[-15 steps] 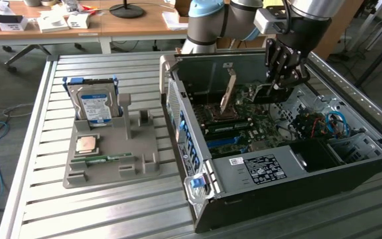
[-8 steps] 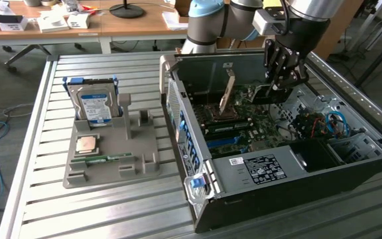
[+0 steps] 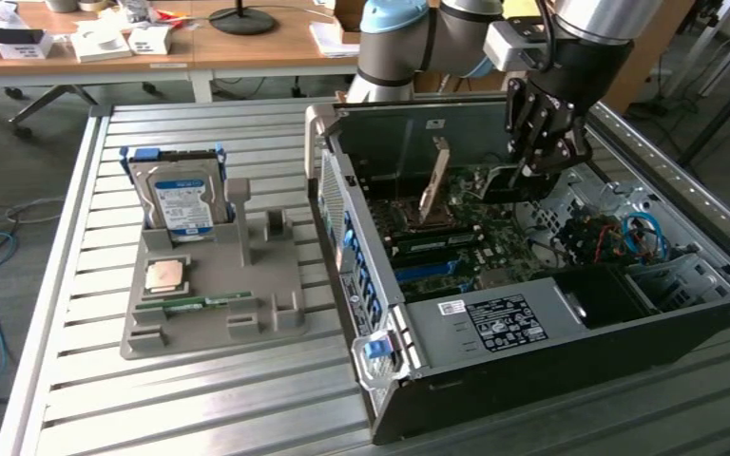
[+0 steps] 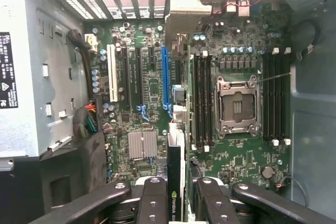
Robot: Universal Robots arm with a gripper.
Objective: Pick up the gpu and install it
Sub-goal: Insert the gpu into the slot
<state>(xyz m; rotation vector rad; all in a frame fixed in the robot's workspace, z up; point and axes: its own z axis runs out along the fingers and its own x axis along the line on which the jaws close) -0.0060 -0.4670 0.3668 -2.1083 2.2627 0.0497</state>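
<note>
On the slatted metal table (image 3: 213, 399), toward the exterior view's right, an open computer case (image 3: 530, 380) lies on its side with its inside facing up. A grey and blue robot arm (image 3: 593, 38) reaches down into the far part of the case from above. Across the floor of the case lies the green motherboard (image 4: 147, 87), and a grey power supply box with a white label (image 3: 505, 323) sits at the near end.

To the exterior view's left of the case, well apart from it, a grey moulded holder (image 3: 213, 313) rests on the table. A silver hard drive with a blue-white label (image 3: 182, 195) stands upright at the holder's far end.

The gripper (image 4: 176, 211) hangs inside the case. Its dark fingers (image 4: 152, 203) are closed on the gpu (image 4: 176, 171), a thin dark card seen edge-on from the wrist, with a green logo on its edge. The card is over the motherboard, near the long blue slot (image 4: 166, 77) and roughly parallel to it. Whether it touches the board I cannot tell.

A white slot (image 4: 112, 74) lies on the other side of the blue one. The empty processor socket (image 4: 235, 106) sits on the board between banks of dark memory slots, and a small finned heatsink (image 4: 142, 144) lies near the card. On the holder, a square processor chip (image 3: 166, 275) lies flat, with a slim green memory stick (image 3: 194, 302) just nearer.
</note>
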